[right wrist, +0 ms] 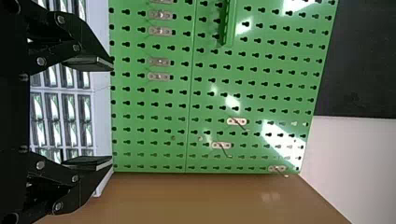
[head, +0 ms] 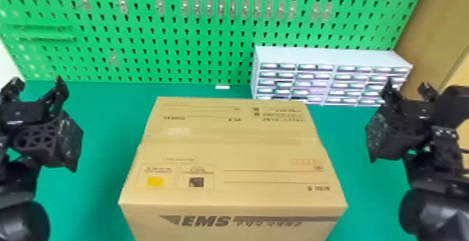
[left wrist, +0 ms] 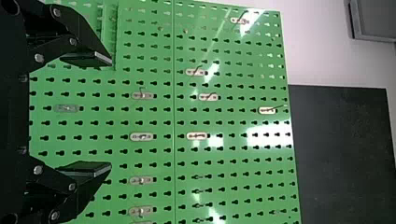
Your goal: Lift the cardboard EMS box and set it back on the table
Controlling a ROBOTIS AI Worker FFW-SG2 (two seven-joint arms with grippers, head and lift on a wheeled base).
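EMS box of tan cardboard (head: 226, 149) sat on flat green table (head: 87, 202), between black two-fingered left hand (left wrist: 111, 113) and matching right hand (right wrist: 112, 113), both spread, empty. Lift unstarted or set-down already finished; could not tell which.

EMS box (head: 226, 149) sits on counter (head: 96, 128), between left hand (head: 38, 83) and right hand (head: 406, 86), touching neither. Drawer unit (head: 324, 56) stands behind box, to the right. Small bar (head: 222, 87) lies behind box, before pegboard (head: 195, 60); hooks (head: 122, 4) are on pegboard.
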